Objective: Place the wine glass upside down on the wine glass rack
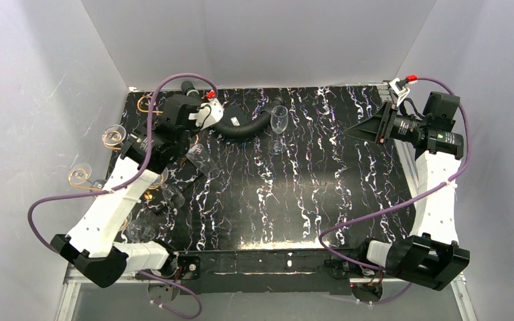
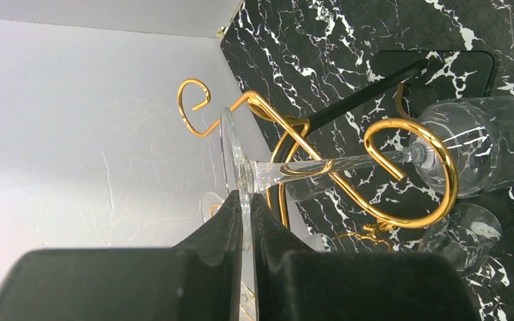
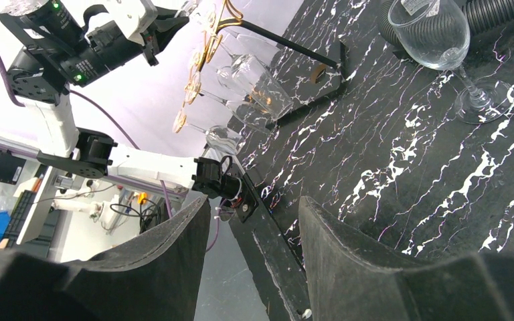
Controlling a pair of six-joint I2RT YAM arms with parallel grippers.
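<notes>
My left gripper [image 2: 246, 200] is shut on the thin edge of the foot of a clear wine glass [image 2: 488, 150]. The glass's stem lies in a curled gold scroll of the wine glass rack [image 2: 408, 127], with the bowl beyond the scroll over the table. In the top view the rack [image 1: 112, 138] runs along the left wall, and the left gripper [image 1: 199, 128] is above the held glass [image 1: 199, 159]. In the right wrist view this glass [image 3: 261, 87] hangs bowl-down from the rack [image 3: 197, 73]. My right gripper [image 3: 254, 221] is open and empty, high at the back right [image 1: 367, 127].
Another wine glass [image 1: 279, 124] stands upright at the back centre, against a black corrugated hose [image 1: 244, 127]. More glasses [image 1: 170, 194] hang on the rack towards the front left. The rack's black base plate [image 2: 442, 67] lies on the marbled table.
</notes>
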